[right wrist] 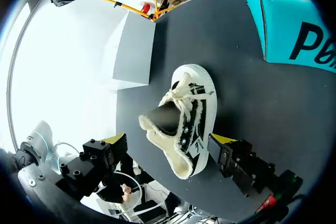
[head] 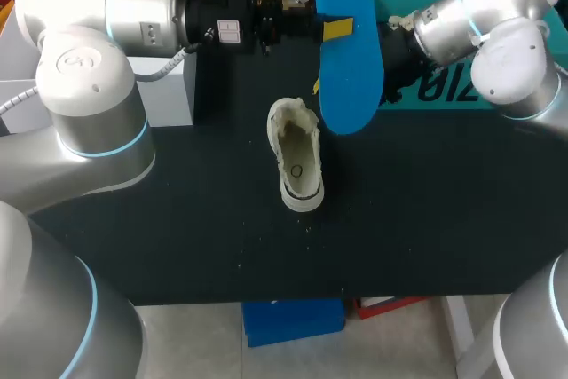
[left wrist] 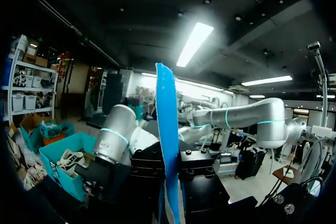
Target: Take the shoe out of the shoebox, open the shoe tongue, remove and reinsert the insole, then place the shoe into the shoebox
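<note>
Stage: judged mid-task. The insole is out of the shoe and reinsertion is the step ahead.
Insole (head: 351, 86): blue, thin and flat, held roughly upright in the air above the far part of the worktop (head: 426, 210). No part of it sits in the shoe.
Left pincer (head: 335, 29): closed on the insole across its thickness, above the insole's middle. One yellow tip shows against the blue face, and the left wrist view shows the insole edge-on between the fingers.
Right pincer (right wrist: 168, 142): fingers spread wide, holding nothing. It points down at the shoe, which lies ahead of the fingers, apart from both.
Shoe (head: 299, 161): cream low sneaker with a dark side panel and fleecy lining. It rests in the middle of the worktop, outside the box, with its mouth open toward the near edge and its toe toward the far side.
Shoebox (head: 444, 86): teal, at the far right of the worktop, apart from the shoe.
Handling, insole: likely light and flexible, so it will bend if pushed from one end. Keep the grip near the middle and feed the toe end into the mouth first.
Handling, shoe: likely light, with a soft upper and a firmer rubber rim, and apt to slide on the worktop. Take hold at the heel collar or sidewall — not the laces.
Risk: the insole may buckle or catch on the fleece unless the shoe is steadied.
</note>
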